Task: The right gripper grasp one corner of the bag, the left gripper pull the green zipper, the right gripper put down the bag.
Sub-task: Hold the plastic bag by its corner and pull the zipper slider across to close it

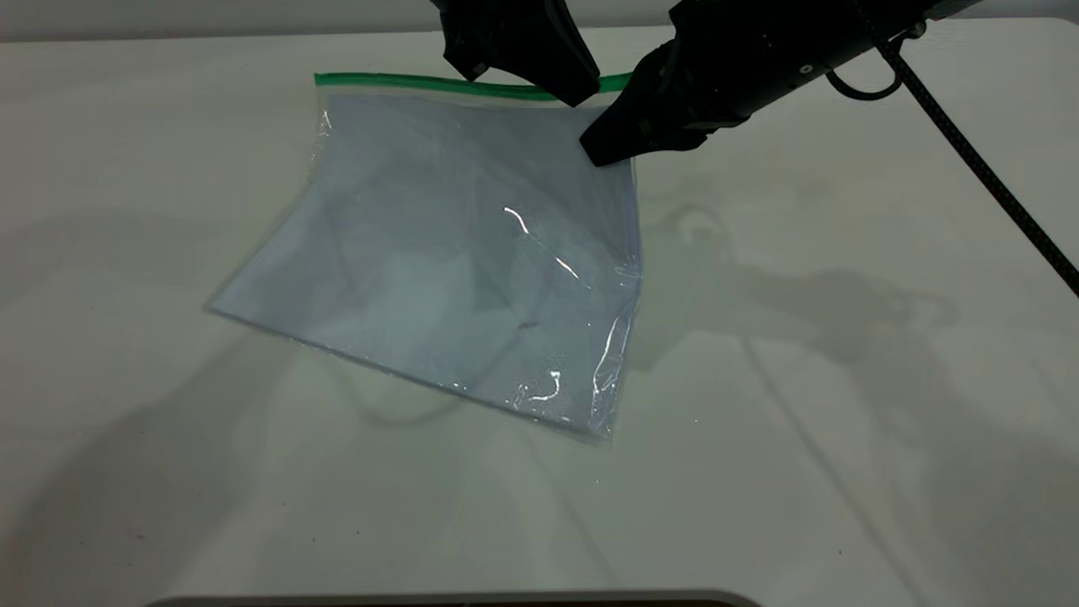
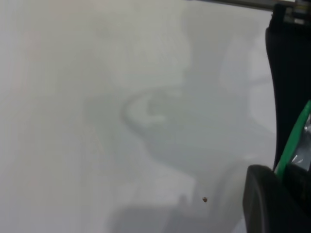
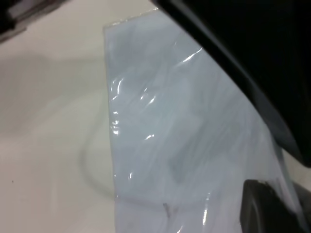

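Both arms are seen reaching down from the far edge of the table (image 1: 843,379), most of each cut off by the frame. The right pincer (image 1: 609,145) is angled low, cable trailing behind, and is closed on the top right corner of the bag (image 1: 455,261), so that edge is lifted while the near corner rests on the table. The left pincer (image 1: 573,91) is poised just beside it, over the green zipper (image 1: 405,82); in the left wrist view the green strip (image 2: 294,141) is seen passing between the dark fingers (image 2: 265,199), which are pinched on it. The slider tab itself is hidden behind the fingers. Pale blue material is made out through the glossy plastic (image 3: 194,145), and glare blurs the creases
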`<action>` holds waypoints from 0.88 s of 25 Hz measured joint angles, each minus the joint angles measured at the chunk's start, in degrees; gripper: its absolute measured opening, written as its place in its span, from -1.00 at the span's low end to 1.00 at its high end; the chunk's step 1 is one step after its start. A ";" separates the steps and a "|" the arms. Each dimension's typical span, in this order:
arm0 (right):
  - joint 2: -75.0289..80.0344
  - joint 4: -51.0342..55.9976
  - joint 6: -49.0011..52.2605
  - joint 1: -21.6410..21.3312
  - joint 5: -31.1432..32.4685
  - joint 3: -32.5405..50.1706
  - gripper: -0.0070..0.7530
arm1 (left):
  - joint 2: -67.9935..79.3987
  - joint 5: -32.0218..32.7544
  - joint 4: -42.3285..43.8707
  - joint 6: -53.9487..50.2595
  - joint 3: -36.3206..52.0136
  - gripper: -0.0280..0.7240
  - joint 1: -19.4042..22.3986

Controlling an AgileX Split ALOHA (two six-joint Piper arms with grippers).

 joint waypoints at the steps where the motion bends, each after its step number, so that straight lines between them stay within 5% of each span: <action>1: -0.15 0.00 0.69 -0.18 0.00 0.00 -0.89 | 0.00 0.00 0.00 -0.32 -0.04 -0.75 0.12; 22: -0.97 0.46 4.67 -10.35 7.23 0.00 -0.89 | 0.00 -0.19 4.00 -6.79 -0.47 -0.75 5.82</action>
